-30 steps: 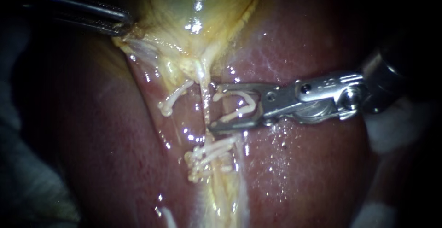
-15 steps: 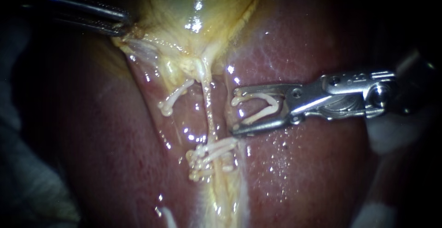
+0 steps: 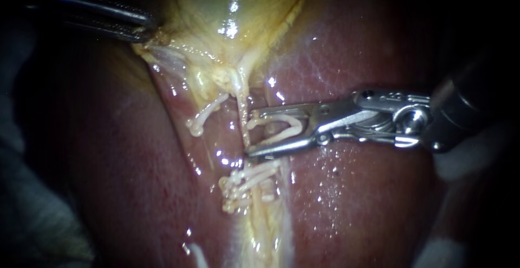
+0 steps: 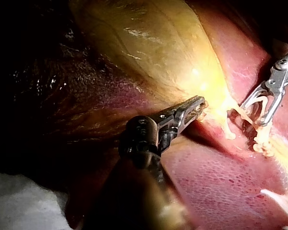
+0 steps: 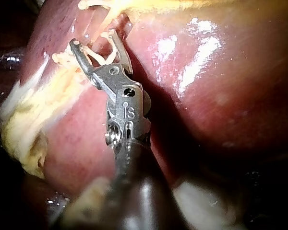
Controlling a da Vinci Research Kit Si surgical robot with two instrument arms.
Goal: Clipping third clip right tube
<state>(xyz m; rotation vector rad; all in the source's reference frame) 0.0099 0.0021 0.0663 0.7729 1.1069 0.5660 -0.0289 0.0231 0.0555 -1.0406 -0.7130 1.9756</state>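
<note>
- The right instrument (image 3: 251, 132) comes in from 3 o'clock; its jaws stand partly apart, not wide, and cradle an open white clip (image 3: 296, 123) between them, one leg of the clip along each jaw.
- The jaw tips reach the right tube (image 3: 241, 117), a thin pale strand running from 12 to 6 o'clock down the middle of the endoscope view; the tube sits at the mouth of the jaws, just at 9 o'clock from the clip's free ends; whether it already lies between the clip's legs, I cannot tell.
- A cluster of closed clips (image 3: 238, 184) sits on the same tube at 6 o'clock from the jaws, just beside the lower jaw tip; contact cannot be made out.
- A single closed clip (image 3: 201, 119) lies at 9 o'clock from the jaws, beyond the tube and apart from it.
- The left instrument (image 3: 145, 30) enters from 10 o'clock; its jaws are closed on the edge of the yellow gallbladder (image 3: 227, 8), well apart from the right instrument.
- The dark red liver (image 3: 352, 203) lies on both sides of the tube; the right instrument's shaft lies over its 3 o'clock side.
</note>
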